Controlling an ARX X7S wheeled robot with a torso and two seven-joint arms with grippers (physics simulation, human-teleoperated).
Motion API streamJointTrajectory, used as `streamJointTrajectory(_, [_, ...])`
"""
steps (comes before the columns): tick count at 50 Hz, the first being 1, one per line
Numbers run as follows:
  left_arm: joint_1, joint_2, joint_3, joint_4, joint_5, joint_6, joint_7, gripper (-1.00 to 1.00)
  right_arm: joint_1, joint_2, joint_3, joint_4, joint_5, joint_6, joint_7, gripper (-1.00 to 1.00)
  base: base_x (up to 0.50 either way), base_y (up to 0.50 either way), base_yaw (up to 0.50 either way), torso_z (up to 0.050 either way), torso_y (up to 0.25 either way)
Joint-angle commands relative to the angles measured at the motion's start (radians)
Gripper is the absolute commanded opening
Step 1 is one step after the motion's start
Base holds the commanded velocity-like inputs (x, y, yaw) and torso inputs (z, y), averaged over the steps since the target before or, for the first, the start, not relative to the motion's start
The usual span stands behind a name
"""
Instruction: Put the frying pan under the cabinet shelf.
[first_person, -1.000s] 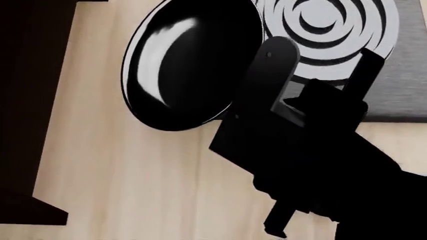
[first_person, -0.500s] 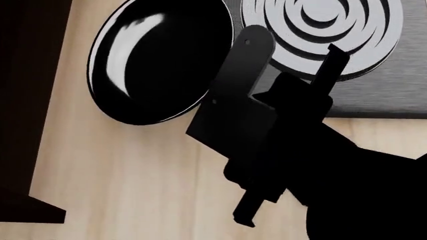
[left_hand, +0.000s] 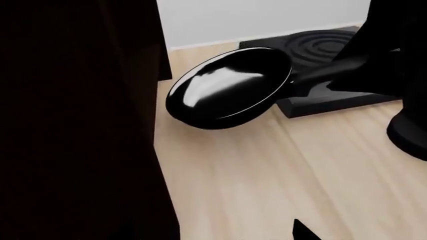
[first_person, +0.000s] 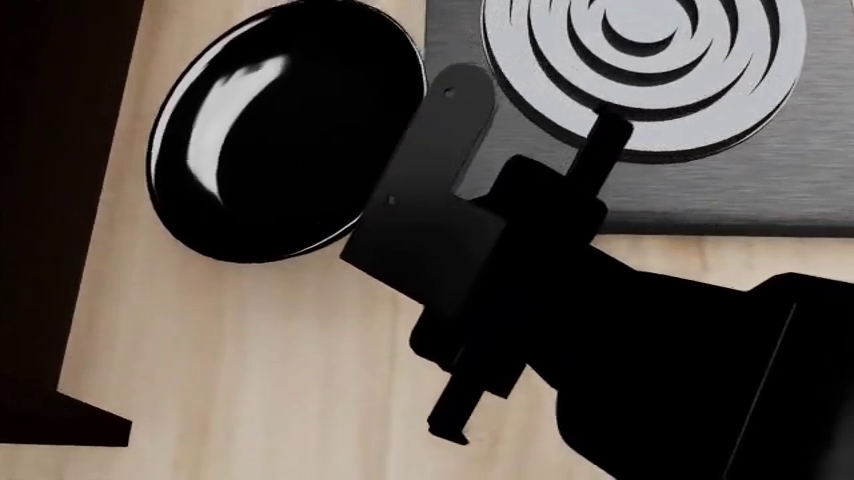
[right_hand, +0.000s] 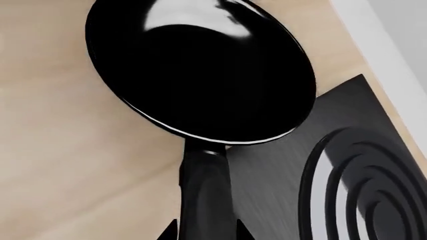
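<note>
Frying pan (first_person: 280, 130) held off the wooden counter (first_person: 267, 380), right gripper (right_hand: 203, 232) clamped on its handle; pan bowl extends ahead of the gripper, between cabinet shelf (left_hand: 73, 125) and burner plate (first_person: 641, 70). Left gripper open and empty

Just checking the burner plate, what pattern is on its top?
Concentric rings, silvery-grey against black, on the burner plate; clearest in the head view.

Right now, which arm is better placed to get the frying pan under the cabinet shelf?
The right. Its gripper already straddles the frying pan handle, and the pan sits between the burner plate and the cabinet shelf. The left gripper is not seen holding anything.
</note>
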Motion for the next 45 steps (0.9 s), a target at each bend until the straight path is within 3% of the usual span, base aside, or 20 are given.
streamJointTrajectory(1, [0.003,-0.005,-0.01,-0.008,-0.018,0.014,-0.002,1.0,0.014,-0.042,0.002,0.015,-0.102,-0.021,-0.01,-1.0,0.0,0.0,0.0,0.0,0.0])
streamJointTrajectory(27, [0.002,-0.013,-0.021,-0.024,-0.035,0.023,-0.013,1.0,-0.139,-0.207,-0.112,0.401,-0.329,-0.357,-0.145,-1.0,0.0,0.0,0.0,0.0,0.001])
streamJointTrajectory(45, [-0.02,-0.004,-0.015,-0.047,-0.03,0.001,-0.021,1.0,-0.242,-0.368,-0.082,0.652,-0.32,-0.546,-0.237,-1.0,0.0,0.0,0.0,0.0,0.0])
